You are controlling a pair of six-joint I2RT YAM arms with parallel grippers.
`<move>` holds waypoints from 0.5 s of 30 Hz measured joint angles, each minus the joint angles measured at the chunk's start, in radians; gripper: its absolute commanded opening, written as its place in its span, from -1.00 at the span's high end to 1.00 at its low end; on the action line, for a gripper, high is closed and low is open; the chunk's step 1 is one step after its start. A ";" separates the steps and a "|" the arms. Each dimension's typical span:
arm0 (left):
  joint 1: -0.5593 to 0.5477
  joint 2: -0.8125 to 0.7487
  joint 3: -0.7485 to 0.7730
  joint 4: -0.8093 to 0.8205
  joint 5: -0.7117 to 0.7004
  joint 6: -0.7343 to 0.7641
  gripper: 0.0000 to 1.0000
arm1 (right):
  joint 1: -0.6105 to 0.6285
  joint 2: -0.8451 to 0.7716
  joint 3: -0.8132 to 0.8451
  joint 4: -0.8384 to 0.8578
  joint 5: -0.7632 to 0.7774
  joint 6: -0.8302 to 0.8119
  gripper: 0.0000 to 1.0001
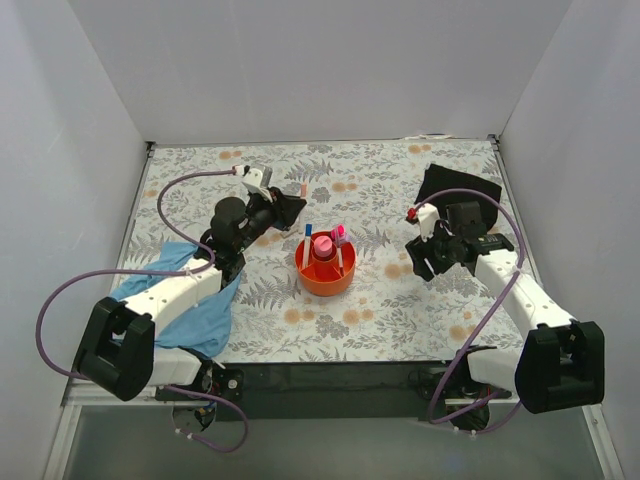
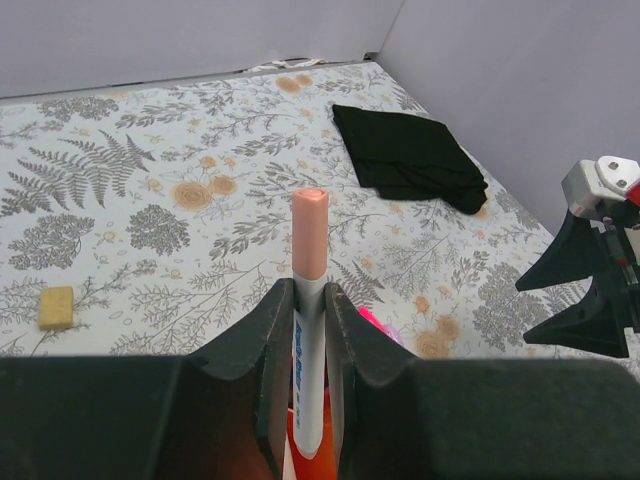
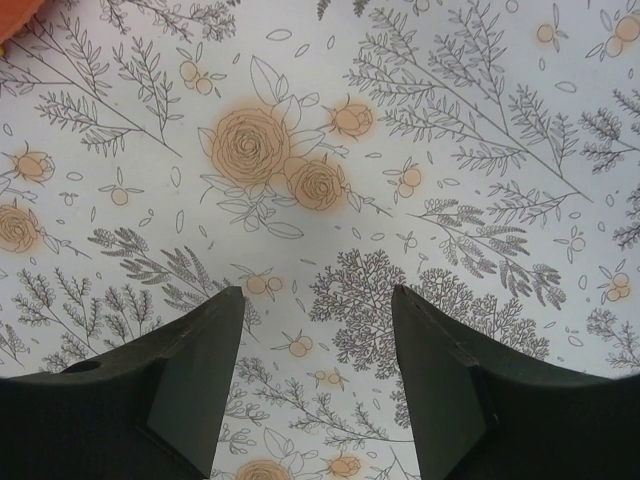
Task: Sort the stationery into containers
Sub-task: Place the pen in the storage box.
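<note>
My left gripper [image 1: 291, 206] [image 2: 308, 292] is shut on a white pen with a peach cap [image 2: 310, 232], which sticks out beyond the fingertips. The gripper is above the table, back left of the round orange organizer [image 1: 325, 281]. The organizer holds a blue-capped pen [image 1: 308, 234], a pink-and-white highlighter [image 1: 339, 236] and a pink piece [image 1: 323, 243] in its central cup. The highlighter's pink tip [image 2: 376, 322] and a bit of orange [image 2: 296, 435] show past my left fingers. A tan block [image 2: 56, 307] lies on the table. My right gripper [image 1: 414, 256] [image 3: 316, 310] is open and empty over bare table, right of the organizer.
A black cloth [image 1: 458, 186] [image 2: 410, 156] lies at the back right. A blue cloth [image 1: 195, 310] lies under my left arm at the front left. White walls enclose the table on three sides. The organizer's edge [image 3: 14, 14] shows in the right wrist view's top left corner.
</note>
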 measured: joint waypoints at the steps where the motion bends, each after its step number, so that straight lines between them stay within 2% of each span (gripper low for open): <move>1: 0.000 0.000 -0.010 0.014 0.000 -0.010 1.00 | -0.002 -0.005 -0.010 -0.002 0.000 0.000 -0.38; 15: 0.000 0.005 -0.189 0.075 0.010 -0.091 1.00 | -0.018 -0.005 -0.027 -0.009 0.003 0.000 -0.38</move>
